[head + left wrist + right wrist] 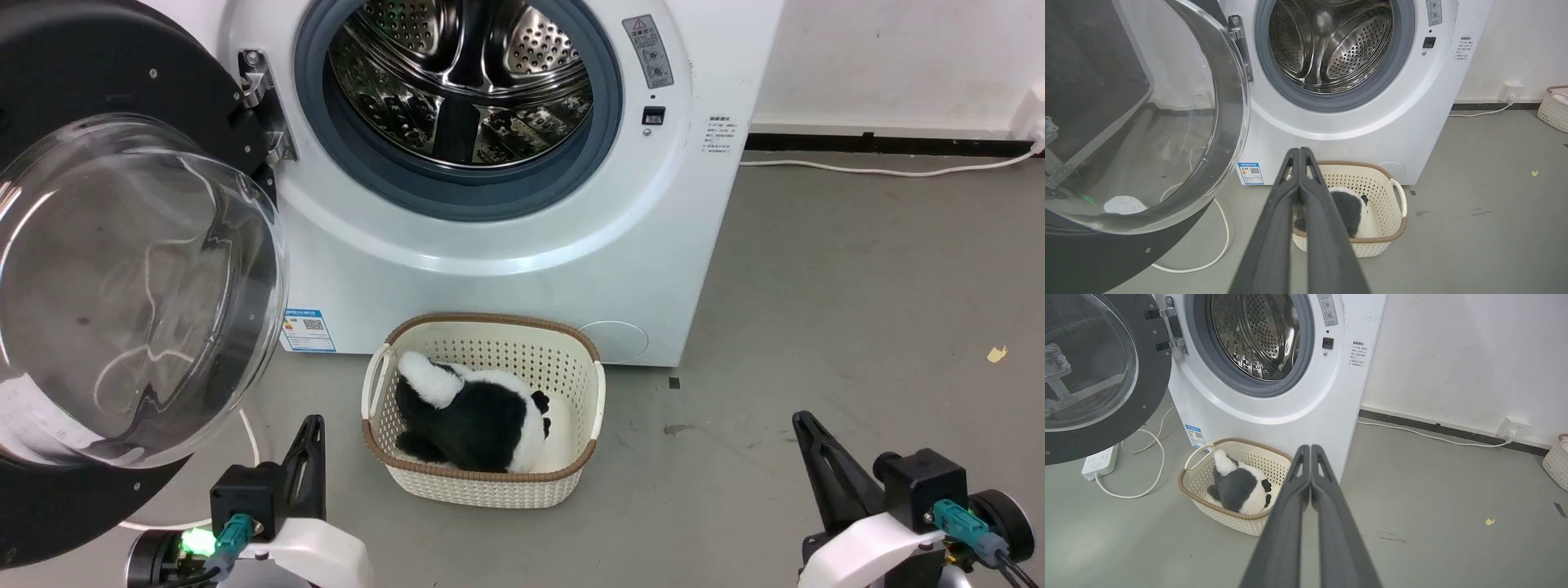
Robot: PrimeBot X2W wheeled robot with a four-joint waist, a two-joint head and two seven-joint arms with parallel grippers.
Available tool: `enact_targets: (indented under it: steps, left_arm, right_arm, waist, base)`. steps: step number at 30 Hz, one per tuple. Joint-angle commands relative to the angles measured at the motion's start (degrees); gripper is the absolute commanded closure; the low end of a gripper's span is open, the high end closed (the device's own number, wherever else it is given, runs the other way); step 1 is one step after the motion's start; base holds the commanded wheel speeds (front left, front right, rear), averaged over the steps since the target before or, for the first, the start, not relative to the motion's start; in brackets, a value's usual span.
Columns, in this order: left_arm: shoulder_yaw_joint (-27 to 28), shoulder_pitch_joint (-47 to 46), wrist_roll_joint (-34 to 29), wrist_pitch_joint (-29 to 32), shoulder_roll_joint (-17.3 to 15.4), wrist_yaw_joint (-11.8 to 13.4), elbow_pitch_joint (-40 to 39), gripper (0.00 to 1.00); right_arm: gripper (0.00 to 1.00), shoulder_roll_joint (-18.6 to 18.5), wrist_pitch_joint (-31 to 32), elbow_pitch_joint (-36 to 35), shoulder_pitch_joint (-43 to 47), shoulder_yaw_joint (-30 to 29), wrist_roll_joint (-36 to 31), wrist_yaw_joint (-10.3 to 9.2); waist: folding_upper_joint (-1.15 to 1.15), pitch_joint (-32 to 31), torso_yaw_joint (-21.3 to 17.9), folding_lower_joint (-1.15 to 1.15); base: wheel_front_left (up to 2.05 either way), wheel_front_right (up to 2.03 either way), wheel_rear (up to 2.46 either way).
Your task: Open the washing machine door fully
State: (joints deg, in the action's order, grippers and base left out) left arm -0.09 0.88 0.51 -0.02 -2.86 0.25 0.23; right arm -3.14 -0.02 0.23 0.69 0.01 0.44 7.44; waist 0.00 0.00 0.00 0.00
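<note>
Plainly, the washing machine door point(131, 294) stands swung out to the left of the washing machine point(490, 286), hanging from a metal hinge point(265, 106) at the left edge of the round opening. Its inner face is turned toward the robot. It is a broad, glossy black disc dotted with small screws, and a clear glass bowl bulges out from its middle, catching pale reflections. In the head view it takes up the left side from the top almost to the bottom. The steel drum point(465, 73) and the blue-grey rubber ring point(608, 114) around it lie uncovered.

The left hand point(313, 423) sits low, just right of the door's lower edge and apart from it. Its two fingers are pressed together on nothing in the left wrist view. The right hand point(802, 418) is well off to the right above the grey floor point(816, 286), its fingers likewise together and empty.

A cream basket point(490, 490) stands on the floor before the machine with a black-and-white plush toy point(469, 416) inside.
</note>
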Motion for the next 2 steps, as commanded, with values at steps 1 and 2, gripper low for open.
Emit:
enact_targets:
  steps: [1, 2]
  left_arm:
    - [0.09, -0.88, -0.51, 0.02, -0.02, -0.25, -0.23, 1.0]
    - [0.09, -0.88, -0.51, 0.02, -0.02, -0.25, -0.23, 1.0]
  right_arm:
    - [1.0, 0.26, 0.02, -0.23, -0.69, -0.01, -0.44, 0.05]
    - [1.0, 0.26, 0.02, -0.23, -0.69, -0.01, -0.44, 0.05]
  waist:
    - [0.0, 0.0, 0.0, 0.0]
    - [0.0, 0.0, 0.0, 0.0]
  base:
    - [0.0, 0.0, 0.0]
    - [0.0, 0.0, 0.0]
